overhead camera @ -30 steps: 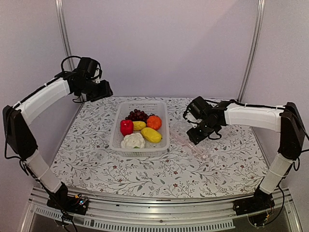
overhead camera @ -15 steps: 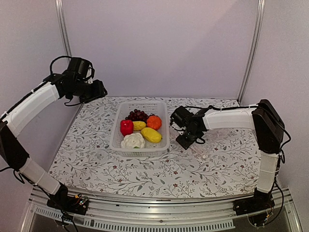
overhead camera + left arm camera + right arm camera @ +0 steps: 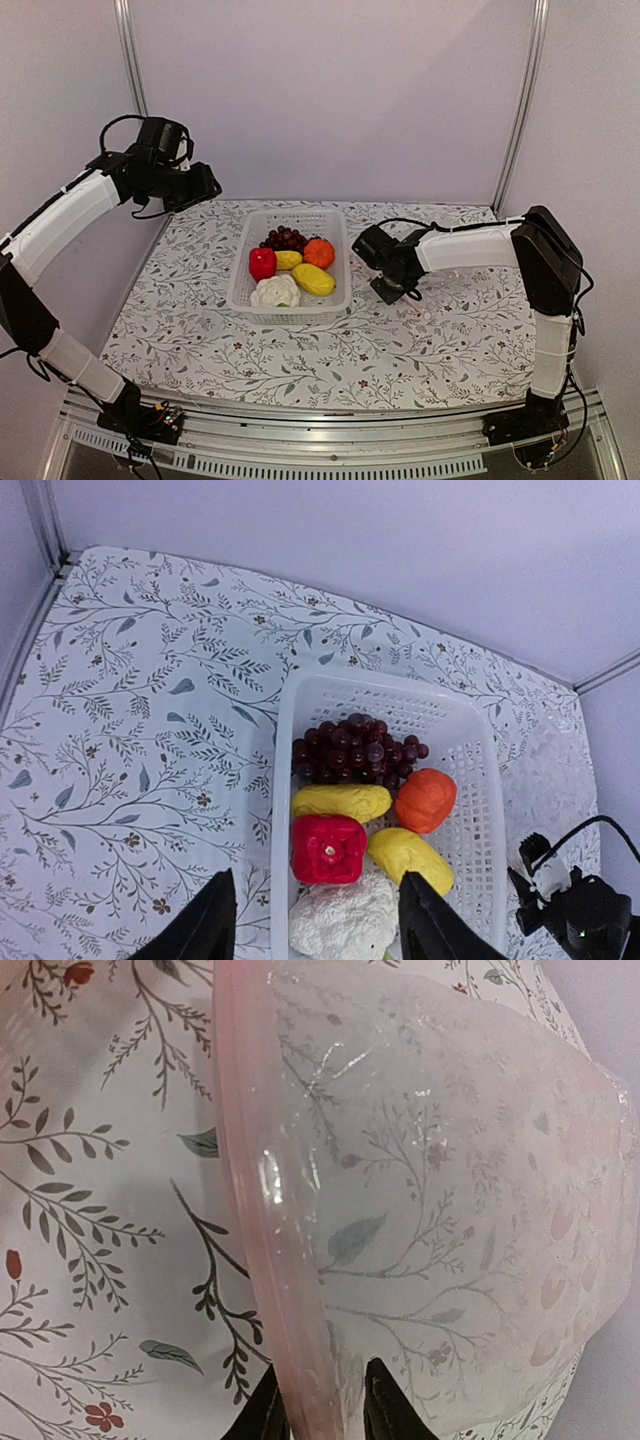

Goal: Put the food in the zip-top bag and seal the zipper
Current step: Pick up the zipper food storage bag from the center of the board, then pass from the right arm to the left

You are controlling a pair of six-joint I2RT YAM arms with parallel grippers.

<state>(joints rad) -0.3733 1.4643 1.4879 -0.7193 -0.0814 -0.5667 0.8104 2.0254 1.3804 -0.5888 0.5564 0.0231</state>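
The food lies in a white perforated basket (image 3: 240, 282): purple grapes (image 3: 355, 748), red pepper (image 3: 328, 848), orange fruit (image 3: 425, 800), two yellow pieces (image 3: 340, 802) (image 3: 410, 858) and white cauliflower (image 3: 345, 920). My left gripper (image 3: 197, 186) hangs high over the table's far left corner. It is open and empty, looking down on the basket. The clear zip-top bag (image 3: 450, 1190) lies flat on the table right of the basket. My right gripper (image 3: 326, 1415) is low at the bag's edge. Its fingers close on the pinkish zipper strip (image 3: 270, 1220).
The basket (image 3: 283, 780) sits mid-table on a floral cloth. The crinkly bag shows right of the basket in the left wrist view (image 3: 550, 765). Purple walls and metal posts close in the back and sides. The right arm stretches low across the right half of the table.
My right gripper moved left toward the basket and dropped onto the bag's edge. My left arm swung slightly left and back, then held still.
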